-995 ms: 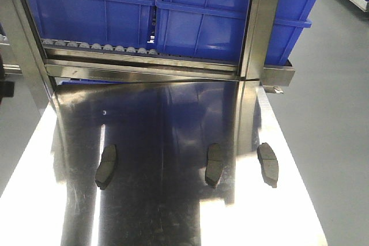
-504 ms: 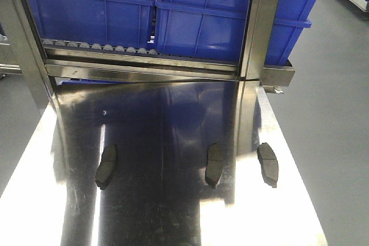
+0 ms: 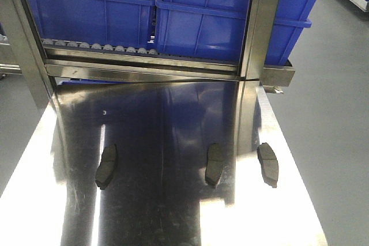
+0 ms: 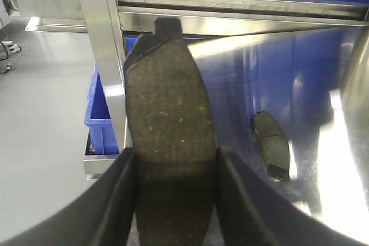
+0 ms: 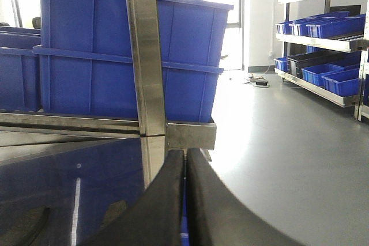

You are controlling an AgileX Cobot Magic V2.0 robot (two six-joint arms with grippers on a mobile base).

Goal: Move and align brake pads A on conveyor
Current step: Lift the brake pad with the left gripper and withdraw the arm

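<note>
**Brake pad (image 4: 167,102) clamped in left tool (image 4: 174,156)**

Its dark grey, speckled face is shown, with the black tab beyond the fingertips. A second pad (image 4: 271,145) is seen on the bench (image 4: 323,73), ahead-right of that tool. The right tool (image 5: 185,162) is pressed closed, empty.

A shiny steel table (image 3: 161,119) runs from near to far. 3 brake pads lie flat on it in a loose row, each set lengthwise near to far. The left pad (image 3: 106,166) sits well apart from the others. The middle pad (image 3: 214,165) lies right of centre, and the right pad (image 3: 268,164) near the right edge. Beyond the far end, a roller shelf (image 3: 98,46) carries blue bins (image 3: 92,18).
</note>
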